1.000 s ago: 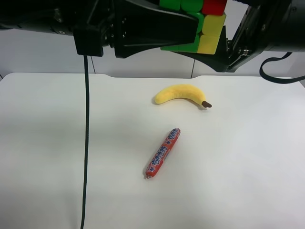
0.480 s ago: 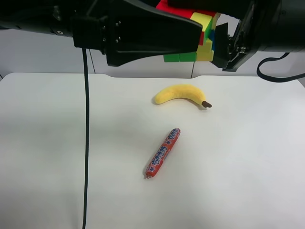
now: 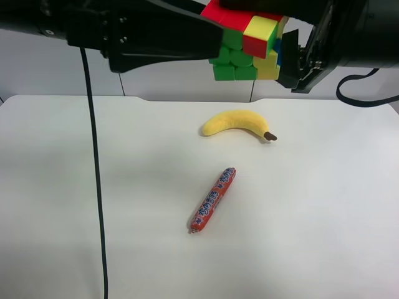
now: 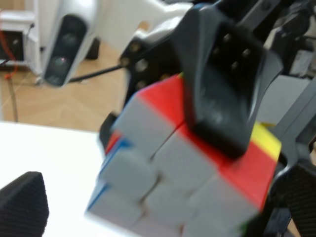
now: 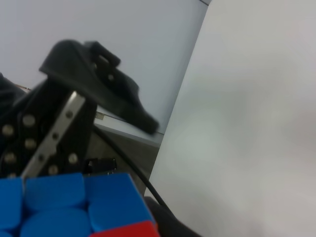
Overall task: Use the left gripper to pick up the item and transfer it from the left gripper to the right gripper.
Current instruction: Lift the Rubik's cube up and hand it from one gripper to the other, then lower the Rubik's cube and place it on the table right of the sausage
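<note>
The puzzle cube point(image 3: 244, 45) hangs high above the table's far edge, showing red, green and yellow faces. The right gripper point(image 3: 283, 47), on the arm at the exterior high view's right, is shut on it. One of its black fingers point(image 4: 222, 98) presses on the cube's red face point(image 4: 163, 148) in the left wrist view. The left gripper point(image 3: 209, 34), on the arm at the exterior high view's left, is open just off the cube. Its fingertips point(image 4: 24, 207) stand wide apart with no contact. The right wrist view shows the cube's blue face point(image 5: 64, 202) up close.
A yellow banana point(image 3: 238, 123) lies on the white table point(image 3: 324, 218) toward the back. A red wrapped sausage stick point(image 3: 213, 199) lies near the middle. A thin black cable point(image 3: 96, 187) hangs down from the arm at the view's left.
The left gripper has opened and drawn back to the view's left, off the cube. The cube stays high in the right gripper, after tilting and dropping slightly a second ago.
</note>
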